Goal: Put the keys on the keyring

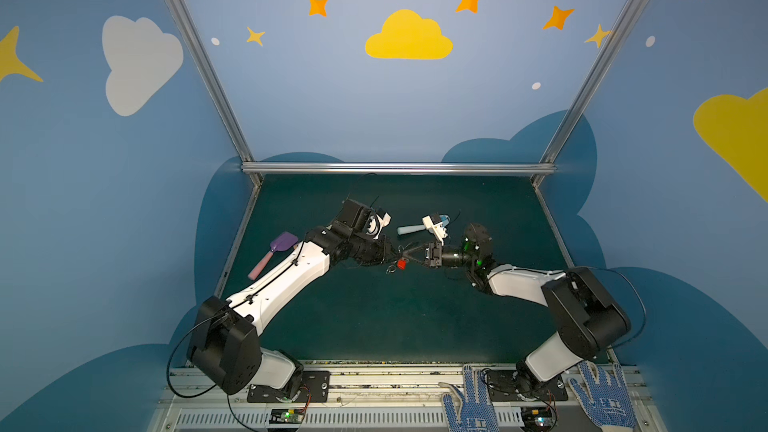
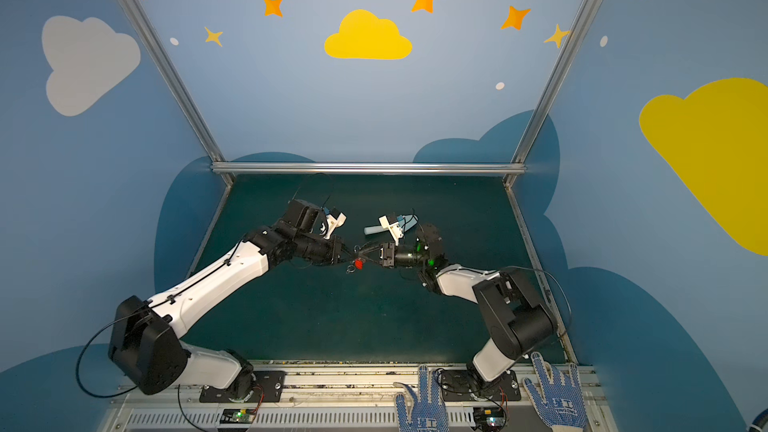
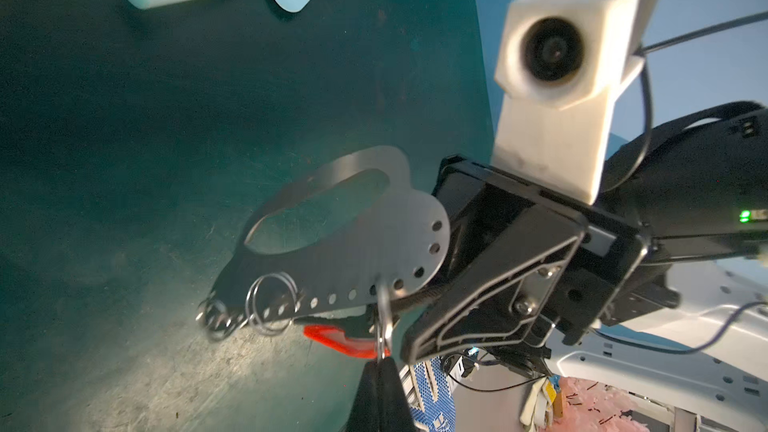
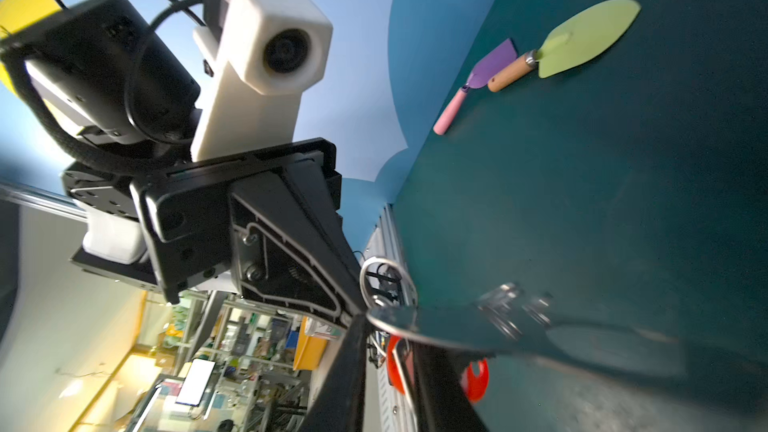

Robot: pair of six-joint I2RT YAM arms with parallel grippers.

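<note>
Hanging lengthwise, rounded end up: keyring (image 3: 374, 251), keys (image 3: 340, 340) alongside.

Dark green tabletop (image 1: 374, 317) pictured w/ purple-pink toy shovel (image 1: 271, 255) laid at left, pale blue shovel (image 1: 409, 229) far centre.

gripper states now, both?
Left gripper: shut on a metal ring on the keyring.
Right gripper: at the keyring's end; cannot tell.

The left arm (image 1: 282, 280) and right arm (image 1: 519, 284) reach inward; the left gripper (image 1: 394, 260) and right gripper (image 1: 411, 260) meet tip to tip. Left jaws are closed tight; right jaws stand slightly parted.
</note>
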